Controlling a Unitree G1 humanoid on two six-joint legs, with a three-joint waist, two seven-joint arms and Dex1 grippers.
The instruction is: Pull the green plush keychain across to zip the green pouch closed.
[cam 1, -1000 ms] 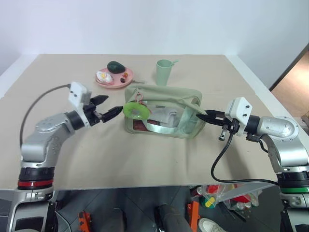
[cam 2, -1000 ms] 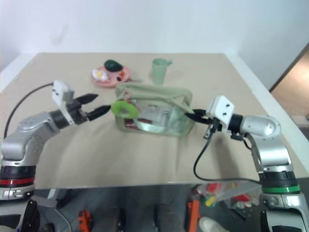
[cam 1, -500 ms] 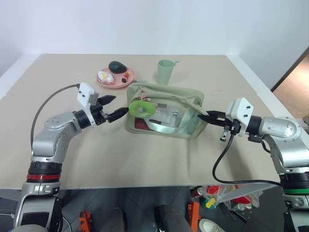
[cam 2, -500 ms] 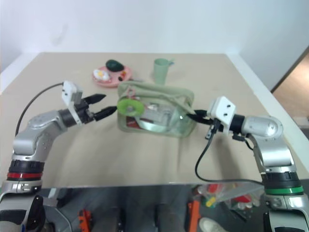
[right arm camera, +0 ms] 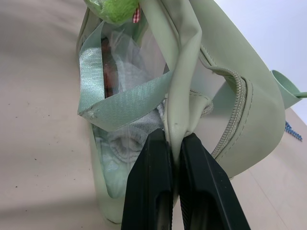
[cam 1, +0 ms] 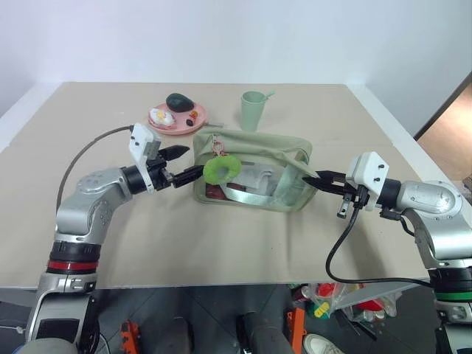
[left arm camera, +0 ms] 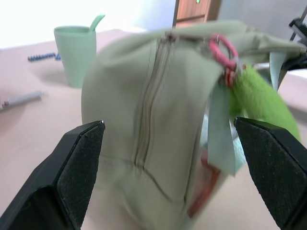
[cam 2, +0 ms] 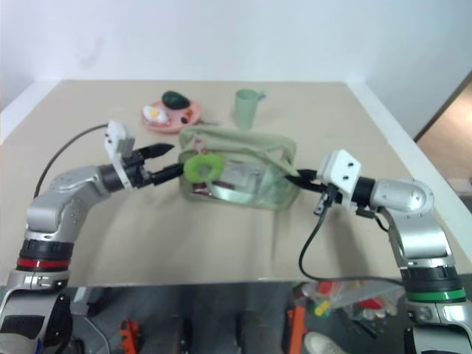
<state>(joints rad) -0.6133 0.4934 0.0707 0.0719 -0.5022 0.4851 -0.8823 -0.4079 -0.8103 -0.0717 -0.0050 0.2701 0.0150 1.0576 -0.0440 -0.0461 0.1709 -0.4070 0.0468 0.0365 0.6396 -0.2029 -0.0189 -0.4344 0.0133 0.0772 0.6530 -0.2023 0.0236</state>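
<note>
At the green pouch point(cam 1: 251, 170): both my grippers engaged.
My right gripper point(right arm camera: 173, 143) pinches its end flap; my left gripper point(cam 1: 186, 165), fingers spread, sits beside the green plush keychain point(cam 1: 222, 168).

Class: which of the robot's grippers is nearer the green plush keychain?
Left. The left gripper, open, sits just beside the green plush keychain; the right gripper pinches the green pouch at its far end.

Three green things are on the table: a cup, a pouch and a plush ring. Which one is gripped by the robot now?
The green pouch: the right gripper pinches its end seam with shut jaws. The plush ring hangs free, and the cup stands apart behind.
</note>
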